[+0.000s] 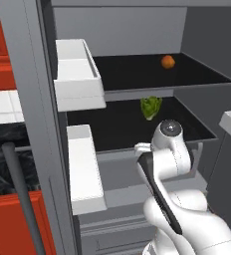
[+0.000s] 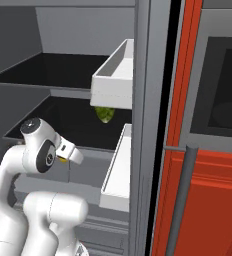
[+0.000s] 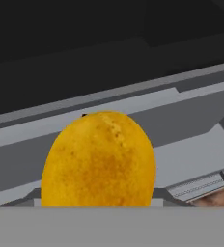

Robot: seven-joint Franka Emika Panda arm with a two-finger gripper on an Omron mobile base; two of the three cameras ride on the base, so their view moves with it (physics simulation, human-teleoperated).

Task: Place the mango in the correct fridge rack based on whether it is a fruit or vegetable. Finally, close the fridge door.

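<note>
The mango (image 3: 98, 161), smooth yellow-orange, sits against the gripper (image 2: 63, 158); grip cannot be told.

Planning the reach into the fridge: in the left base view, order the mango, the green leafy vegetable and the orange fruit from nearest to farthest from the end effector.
1. mango, in the end effector.
2. green leafy vegetable, lower rack.
3. orange fruit, upper rack, far back.

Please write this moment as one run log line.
mango: close before tool, grip unclear | upper rack: orange fruit | middle rack: green leafy vegetable | fridge door: open
</note>
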